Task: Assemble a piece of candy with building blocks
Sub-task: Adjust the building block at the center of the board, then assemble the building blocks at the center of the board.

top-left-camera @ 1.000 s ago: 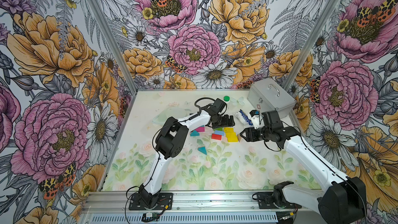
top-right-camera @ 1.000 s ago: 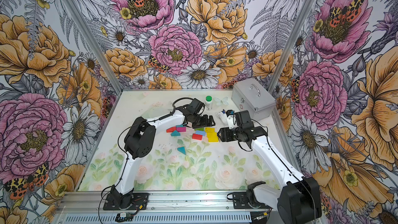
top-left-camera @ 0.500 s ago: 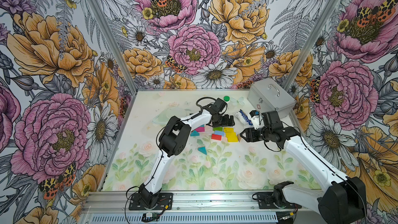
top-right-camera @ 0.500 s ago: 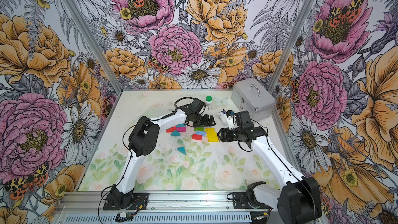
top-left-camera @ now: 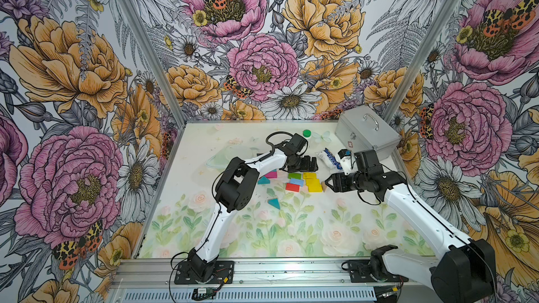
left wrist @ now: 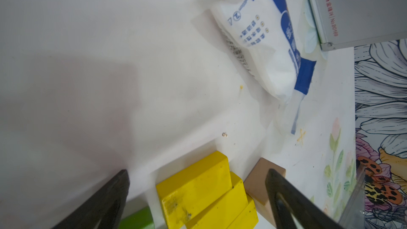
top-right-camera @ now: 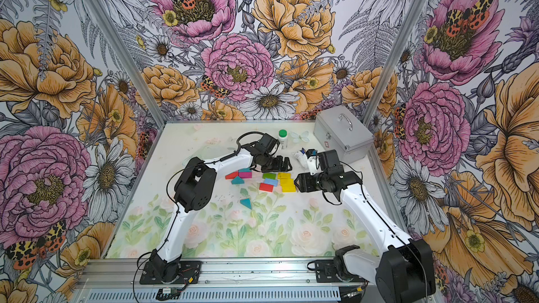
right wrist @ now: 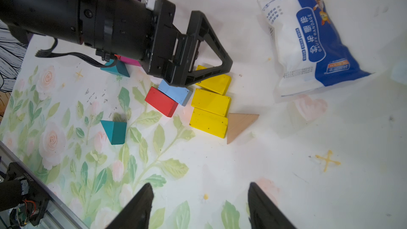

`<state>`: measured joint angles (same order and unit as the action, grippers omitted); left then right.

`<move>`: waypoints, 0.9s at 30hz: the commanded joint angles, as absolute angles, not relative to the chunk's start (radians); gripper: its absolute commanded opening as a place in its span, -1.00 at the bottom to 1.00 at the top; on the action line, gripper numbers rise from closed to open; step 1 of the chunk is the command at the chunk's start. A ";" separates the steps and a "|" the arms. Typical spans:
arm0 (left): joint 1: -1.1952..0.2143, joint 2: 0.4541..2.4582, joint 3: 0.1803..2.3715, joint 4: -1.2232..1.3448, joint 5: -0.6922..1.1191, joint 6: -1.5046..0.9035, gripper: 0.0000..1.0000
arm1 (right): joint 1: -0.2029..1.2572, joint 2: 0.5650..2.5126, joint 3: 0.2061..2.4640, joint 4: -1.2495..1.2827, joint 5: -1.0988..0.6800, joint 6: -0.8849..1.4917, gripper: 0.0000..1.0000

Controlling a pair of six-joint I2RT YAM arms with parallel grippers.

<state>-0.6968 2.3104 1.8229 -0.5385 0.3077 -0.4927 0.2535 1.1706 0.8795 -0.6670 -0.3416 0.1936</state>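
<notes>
Building blocks [right wrist: 161, 104] are laid mid-desk [right wrist: 286, 150]; left gripper [left wrist: 197, 172], wide open and empty, is poised over the yellow row [right wrist: 209, 103]; right gripper [right wrist: 200, 185] is half-open, empty; the row may be scattered by a low jaw.

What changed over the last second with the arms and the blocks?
The left arm's elbow swung slightly toward the right arm; its jaws stay open near the yellow blocks. Nothing was gripped or released. The right arm and most blocks kept their places; the red, blue and green blocks shifted slightly toward the front.
</notes>
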 commanded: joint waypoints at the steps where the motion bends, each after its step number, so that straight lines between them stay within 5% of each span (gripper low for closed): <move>1: -0.683 2.286 1.816 -0.560 0.277 -0.481 0.95 | 0.245 1.165 0.873 -0.644 -0.337 0.187 0.38; 27: -0.655 2.078 1.263 -0.053 0.074 -0.900 0.97 | 0.246 1.129 0.861 -0.637 -0.399 0.195 0.38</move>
